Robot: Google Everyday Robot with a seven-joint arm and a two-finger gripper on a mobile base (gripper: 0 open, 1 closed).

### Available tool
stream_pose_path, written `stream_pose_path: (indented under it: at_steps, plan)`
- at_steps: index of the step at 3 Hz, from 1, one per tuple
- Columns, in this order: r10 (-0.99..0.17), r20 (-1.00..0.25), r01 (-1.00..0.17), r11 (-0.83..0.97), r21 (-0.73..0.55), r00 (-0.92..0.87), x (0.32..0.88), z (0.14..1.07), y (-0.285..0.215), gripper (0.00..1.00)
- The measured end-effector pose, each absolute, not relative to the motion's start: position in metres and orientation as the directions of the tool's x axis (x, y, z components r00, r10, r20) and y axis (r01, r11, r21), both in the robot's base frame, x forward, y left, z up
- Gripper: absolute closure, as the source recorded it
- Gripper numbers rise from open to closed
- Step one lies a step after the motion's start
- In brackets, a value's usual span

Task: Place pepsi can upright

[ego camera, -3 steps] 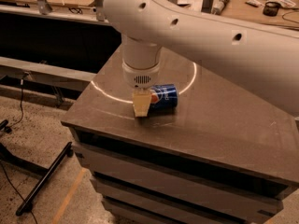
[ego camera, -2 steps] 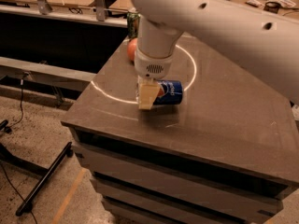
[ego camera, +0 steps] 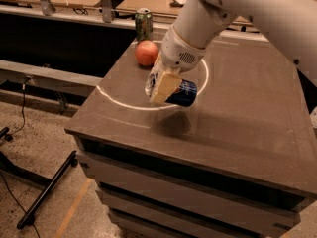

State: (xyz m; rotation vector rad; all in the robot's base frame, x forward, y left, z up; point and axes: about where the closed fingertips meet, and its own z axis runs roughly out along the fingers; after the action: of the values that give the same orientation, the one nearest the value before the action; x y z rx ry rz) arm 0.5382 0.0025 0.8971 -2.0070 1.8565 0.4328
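Gripping the sideways pepsi can (ego camera: 183, 93), the claw (ego camera: 161, 86) hangs above the table (ego camera: 247, 128).

Scene dim, warm cast. Thin bright light ring (ego camera: 106, 94) on desk (ego camera: 247, 113), frame centre, strongest along left arc. Gripper (ego camera: 167, 89) at frame centre above desk, jaws clamped on pepsi can (ego camera: 184, 92); soft shadow on desk directly beneath. Pale arm (ego camera: 277, 19), upper right, brightest area. Glint on green can (ego camera: 143, 25), upper centre. Floor at lower left darker; recesses under desk near black.
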Motion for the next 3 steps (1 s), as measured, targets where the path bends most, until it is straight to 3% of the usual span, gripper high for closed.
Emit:
stream_pose_path:
  at_steps: [1,3]
  plan:
    - [-0.779,-0.617,-0.993,-0.109,-0.041,0.111,0.534,0.908,0.002,1.00]
    - [-0.597,-0.799,-0.988,-0.152,0.019,0.077,0.527,0.929,-0.004,1.00]
